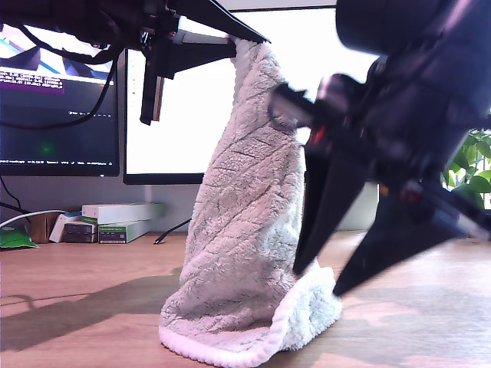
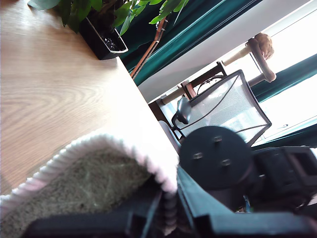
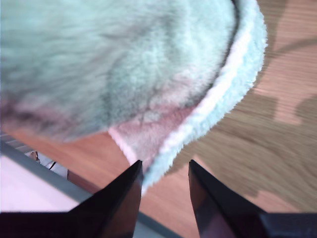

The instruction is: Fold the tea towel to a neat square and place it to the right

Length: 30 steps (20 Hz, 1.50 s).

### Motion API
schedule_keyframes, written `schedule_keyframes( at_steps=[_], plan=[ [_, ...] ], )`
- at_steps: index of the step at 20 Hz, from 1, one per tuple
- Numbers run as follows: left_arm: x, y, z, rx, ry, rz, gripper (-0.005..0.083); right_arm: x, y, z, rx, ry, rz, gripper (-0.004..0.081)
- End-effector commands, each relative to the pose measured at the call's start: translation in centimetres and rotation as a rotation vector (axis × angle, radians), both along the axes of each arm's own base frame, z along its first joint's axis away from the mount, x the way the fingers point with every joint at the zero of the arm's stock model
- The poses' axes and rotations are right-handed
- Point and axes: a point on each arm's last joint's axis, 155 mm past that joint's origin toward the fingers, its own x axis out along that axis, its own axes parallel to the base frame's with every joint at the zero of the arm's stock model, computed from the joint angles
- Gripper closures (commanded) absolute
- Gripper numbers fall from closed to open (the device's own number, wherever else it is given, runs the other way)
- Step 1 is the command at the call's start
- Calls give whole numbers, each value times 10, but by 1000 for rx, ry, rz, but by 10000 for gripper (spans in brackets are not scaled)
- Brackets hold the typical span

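Note:
The tea towel (image 1: 245, 230), fluffy off-white with a ribbed hem, hangs as a tall drape from one lifted corner, and its lower end is bunched on the wooden table (image 1: 77, 276). My first gripper (image 1: 234, 42) is shut on the top corner, high up at the exterior view's upper middle; its wrist view shows the corded hem (image 2: 168, 198) pinched in the first gripper (image 2: 168, 210). My second gripper (image 1: 318, 282) points down beside the towel's lower end, open. In its wrist view the second gripper (image 3: 163, 164) straddles the hem edge of the towel (image 3: 124, 64) without closing on it.
Two monitors (image 1: 57, 92) stand behind the towel. Small boxes (image 1: 115, 222) and cables lie at the back on the exterior view's left. A potted plant (image 1: 476, 165) sits at the exterior view's right edge; the plant pot (image 2: 101, 39) is on the table at its edge, and a mesh chair (image 2: 223, 109) lies beyond the table edge.

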Motion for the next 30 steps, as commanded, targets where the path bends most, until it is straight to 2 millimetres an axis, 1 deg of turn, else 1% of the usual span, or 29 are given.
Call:
schedule_keyframes(
  at_steps=[1,3,4,5,6,7,9,10,12,14,16,17,19,20,22,23,24,25,26,28,30],
  plan=[
    [-1,0,10,-15,-34,-5,793,-2,6,-7,-1,12,3,505],
    [-1,0,10,-15,-34,-5,793,-2,6,-12,-11,21,3,518],
    [0,0,10,-16,-35,-4,793,-2,6,-13,-15,21,4,565],
    [1,1,11,-17,-37,0,793,-1,5,-13,-16,17,12,648],
    [4,3,11,-16,-36,8,793,0,5,-13,-20,-4,35,753],
    [8,7,10,-13,-34,20,793,1,3,-14,-33,-21,46,777],
    [14,14,7,-2,-35,33,793,0,0,-16,-49,-24,58,782],
    [18,19,2,19,-47,44,793,-2,-3,-18,-60,-17,66,782],
    [30,32,-13,78,-45,81,793,-9,-12,-21,-94,-3,94,783],
    [40,48,-33,150,-15,130,793,-13,-20,-22,-119,18,105,783],
    [54,64,-47,238,-77,186,793,-13,-25,-16,-125,16,114,782],
    [63,70,-48,262,-116,223,792,-12,-25,-10,-119,7,119,783],
    [80,80,-39,268,-192,291,777,-6,-22,6,-101,-25,126,782],
    [87,84,-32,257,-222,321,730,-2,-20,15,-92,-37,123,782],
    [101,89,-12,258,-366,373,583,2,-18,28,-88,-54,130,782],
    [106,90,-3,267,-429,386,533,3,-18,32,-94,-62,139,783],
    [109,90,3,281,-464,383,509,6,-19,35,-101,-72,136,782],
    [110,92,2,305,-468,378,486,9,-20,37,-108,-80,127,782],
    [110,95,-4,344,-474,367,466,10,-21,37,-110,-80,125,782],
    [110,105,-25,475,-529,337,466,9,-24,36,-119,-73,129,782],
    [117,118,-38,610,-606,347,440,10,-23,37,-118,-80,132,782]
  ],
)
